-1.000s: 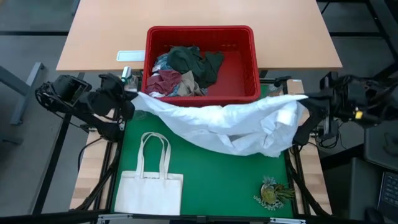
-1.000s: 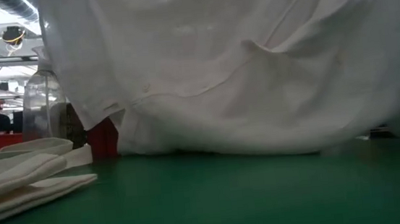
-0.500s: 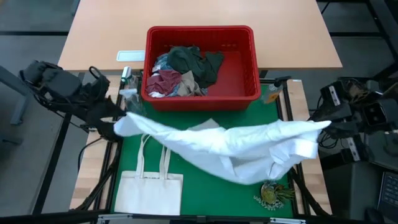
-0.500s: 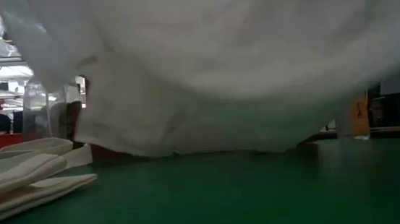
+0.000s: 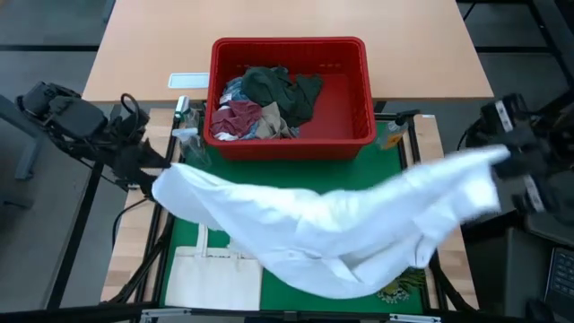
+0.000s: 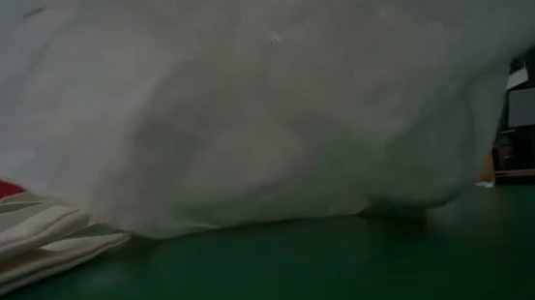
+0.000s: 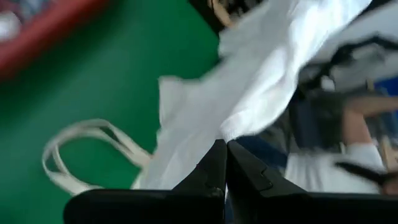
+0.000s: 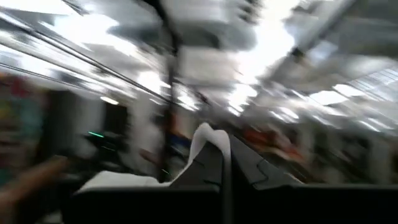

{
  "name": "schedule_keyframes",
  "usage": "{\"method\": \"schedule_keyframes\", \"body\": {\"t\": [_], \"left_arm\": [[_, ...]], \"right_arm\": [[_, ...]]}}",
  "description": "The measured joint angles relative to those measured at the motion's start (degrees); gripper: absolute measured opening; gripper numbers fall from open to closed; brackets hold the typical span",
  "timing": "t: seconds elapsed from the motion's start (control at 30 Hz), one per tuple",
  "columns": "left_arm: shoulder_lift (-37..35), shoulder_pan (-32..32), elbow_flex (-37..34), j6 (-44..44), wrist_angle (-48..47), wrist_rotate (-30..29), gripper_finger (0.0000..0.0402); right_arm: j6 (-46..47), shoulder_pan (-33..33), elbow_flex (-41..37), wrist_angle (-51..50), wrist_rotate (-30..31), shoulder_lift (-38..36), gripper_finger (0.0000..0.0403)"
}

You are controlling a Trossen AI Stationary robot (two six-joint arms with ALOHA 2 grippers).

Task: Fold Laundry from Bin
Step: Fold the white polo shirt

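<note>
white garment (image 5: pixel 332 233) | stretched above green mat (image 5: pixel 269 175) | left tool (image 7: pixel 225 163), right tool (image 8: pixel 225 155) clamped on it

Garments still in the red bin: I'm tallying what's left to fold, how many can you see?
4 visible: dark green at the back, maroon front left, pale striped and light blue beside it. More may lie hidden under the pile in the bin.

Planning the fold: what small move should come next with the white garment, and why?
Probably lower both arms to spread the white garment on the green mat. The left pincer and right pincer hold its opposite ends, shut, and it sags over the tote bag.
</note>
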Motion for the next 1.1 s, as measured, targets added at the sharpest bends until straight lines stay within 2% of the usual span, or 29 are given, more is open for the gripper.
{"method": "schedule_keyframes", "body": {"t": [0.2, 0.27, 0.43, 0.6, 0.8, 0.97, 1.1], "left_arm": [[-0.1, 0.0, -7.5, 0.2, -0.1, -12.1, 0.0000], [0.1, 0.0, -12.1, 0.2, 0.0, -15.2, 0.0000], [2.0, 1.3, -23.3, -3.3, 0.2, -22.6, 0.0000], [3.4, 3.8, -31.1, -5.3, 0.0, -26.0, 0.0000], [5.2, 7.6, -37.1, -5.8, 0.3, -27.5, 0.0000], [5.9, 10.2, -37.1, -4.3, 1.2, -30.7, 0.0000], [5.9, 11.5, -33.1, -1.2, 1.2, -34.6, 0.0000]], "right_arm": [[0.9, -0.1, -0.8, -9.2, 32.7, -0.9, 0.0003], [3.5, -0.1, -2.5, -12.9, 38.4, -0.8, 0.0003], [13.6, -0.1, -7.5, -23.9, 44.9, -2.2, 0.0003], [27.6, -3.3, -10.7, -36.9, 44.2, -7.0, 0.0003], [36.8, -11.2, -12.7, -46.7, 43.2, -10.7, 0.0003], [38.8, -17.5, -13.0, -48.3, 39.6, -13.3, 0.0003], [38.9, -21.5, -12.9, -47.9, 37.2, -14.4, 0.0003]]}}
